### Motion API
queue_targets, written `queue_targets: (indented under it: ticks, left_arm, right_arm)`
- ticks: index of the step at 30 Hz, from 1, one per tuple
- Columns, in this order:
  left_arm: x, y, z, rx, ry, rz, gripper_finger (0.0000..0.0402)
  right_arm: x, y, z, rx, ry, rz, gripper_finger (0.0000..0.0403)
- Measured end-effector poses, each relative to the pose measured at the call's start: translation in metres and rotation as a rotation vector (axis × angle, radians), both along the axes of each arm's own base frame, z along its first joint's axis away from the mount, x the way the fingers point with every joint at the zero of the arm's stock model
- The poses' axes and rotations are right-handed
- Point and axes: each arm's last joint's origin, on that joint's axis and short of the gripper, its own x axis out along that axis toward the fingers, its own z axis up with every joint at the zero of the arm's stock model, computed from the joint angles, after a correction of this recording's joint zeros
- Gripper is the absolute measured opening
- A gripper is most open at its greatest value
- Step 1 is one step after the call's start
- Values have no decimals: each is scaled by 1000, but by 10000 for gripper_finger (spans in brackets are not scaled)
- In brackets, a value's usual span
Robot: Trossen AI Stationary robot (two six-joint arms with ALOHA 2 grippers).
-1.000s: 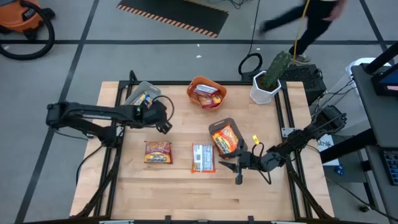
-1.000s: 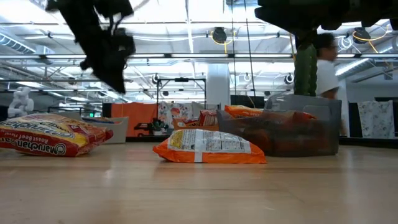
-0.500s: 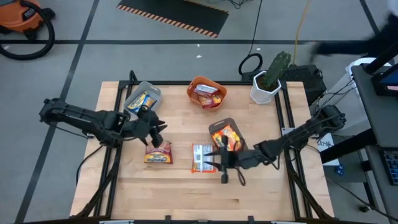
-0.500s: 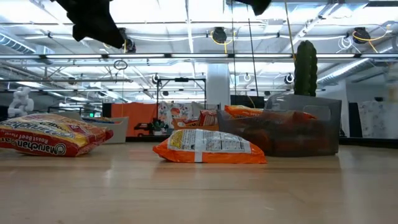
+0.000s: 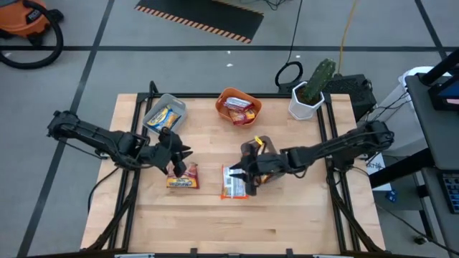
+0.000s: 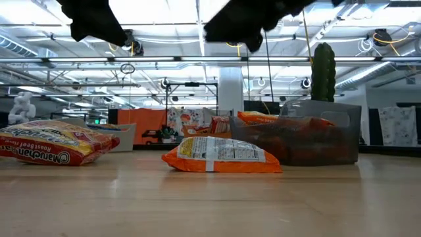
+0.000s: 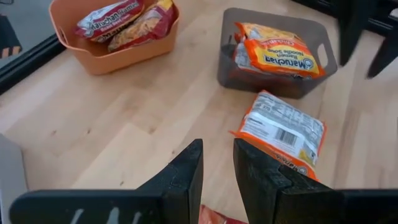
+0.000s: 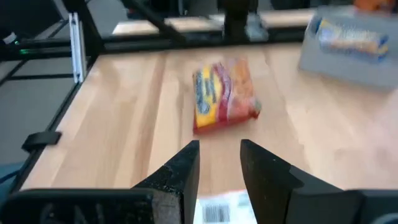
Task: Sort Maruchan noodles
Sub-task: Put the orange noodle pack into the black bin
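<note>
A red-and-yellow Maruchan packet [image 5: 183, 177] and an orange packet [image 5: 233, 181] lie flat on the wooden table. My left gripper [image 5: 181, 161] hovers open, with a narrow gap, high above the red packet's far edge [image 7: 217, 146]. My right gripper [image 5: 240, 174] hovers open over the orange packet [image 8: 219, 146], pointing toward the table's left. A grey tray [image 5: 163, 115] holds a yellow-and-blue packet. An orange tray [image 5: 239, 106] holds red packets. A dark tray [image 7: 277, 53] holds an orange packet [image 7: 280, 53]. Neither gripper holds anything.
A white pot with a cactus [image 5: 310, 93] stands at the table's far right corner. Black frame rails [image 5: 326, 143] run along the table's left and right edges. Bare wood lies along the near edge [image 5: 229, 229].
My left gripper has gone from beside the grey tray toward the near edge, rising, and now hangs over the red-and-yellow packet. My right gripper has swung from the near right toward the table's left, levelling, to above the orange packet. The packets have not moved.
</note>
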Motion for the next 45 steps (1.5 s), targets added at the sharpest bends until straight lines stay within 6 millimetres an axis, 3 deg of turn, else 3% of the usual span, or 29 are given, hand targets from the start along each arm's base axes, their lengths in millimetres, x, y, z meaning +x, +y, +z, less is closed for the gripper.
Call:
queue_targets:
  ticks: [8,17,26,33,38,45]
  left_arm:
    - [3,2,-2,42,12,24,93]
    - [2,2,-2,62,18,9,93]
    - [2,2,-2,67,24,-1,93]
    - [2,2,-2,67,24,-1,93]
    - [2,2,-2,69,22,0,93]
    - [2,2,-2,72,21,4,93]
  right_arm:
    - [33,3,-29,66,116,62,112]
    - [68,43,-70,-45,408,309,112]
    - [112,76,-66,-208,445,362,119]
    - [112,75,-83,-384,582,309,174]
    - [109,73,-82,-440,608,312,216]
    - [103,66,-96,-429,653,385,214]
